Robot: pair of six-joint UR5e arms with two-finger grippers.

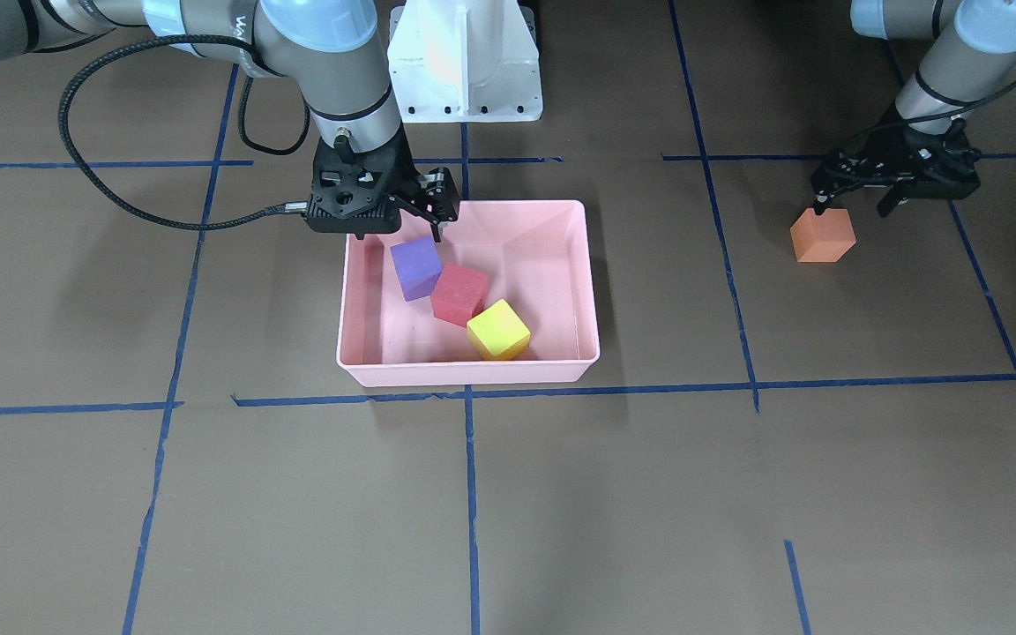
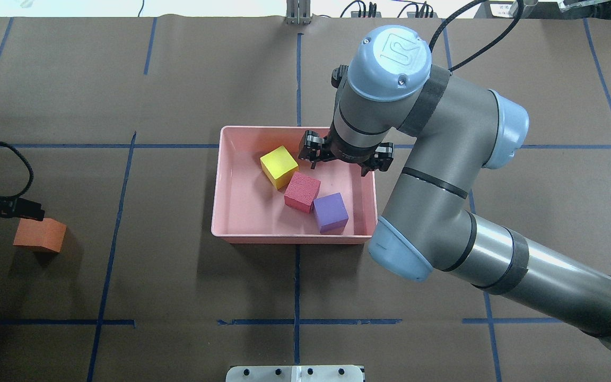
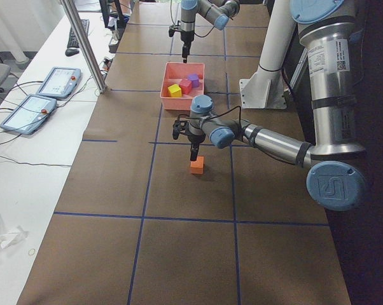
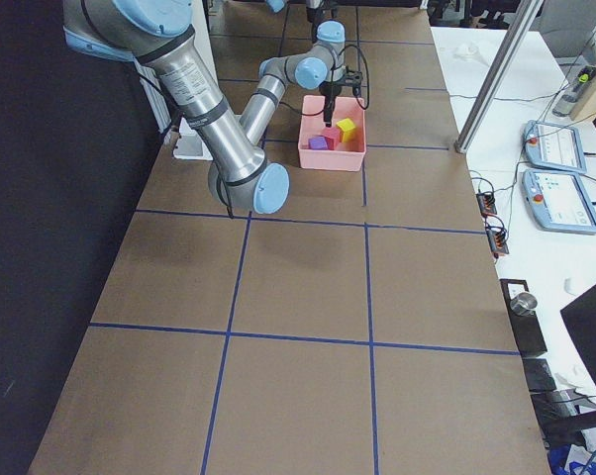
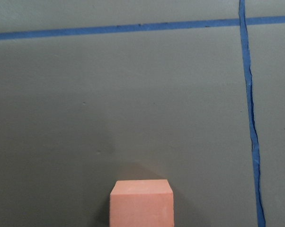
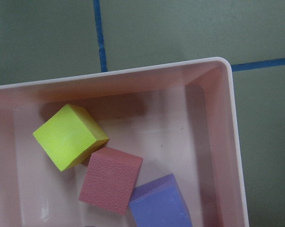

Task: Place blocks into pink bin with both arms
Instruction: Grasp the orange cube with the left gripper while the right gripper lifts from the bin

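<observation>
Orange block (image 1: 823, 235) sits on the worktop (image 1: 649, 494), well apart from the pink bin (image 1: 473, 375), just beneath the left gripper's (image 1: 854, 210) spread, empty jaws. Right gripper's (image 2: 345, 161) jaws hang released above the bin.

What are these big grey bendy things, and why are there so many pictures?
They are two robot arms with pinching grippers. Six cameras show one moment: one facing the robot, one above, one at each table end, one on each wrist. On the brown table sits a pink bin holding the yellow block, red block and purple block. The orange block lies outside it. The left gripper hangs open above it; the right gripper is open over the bin. Nothing is held.
</observation>
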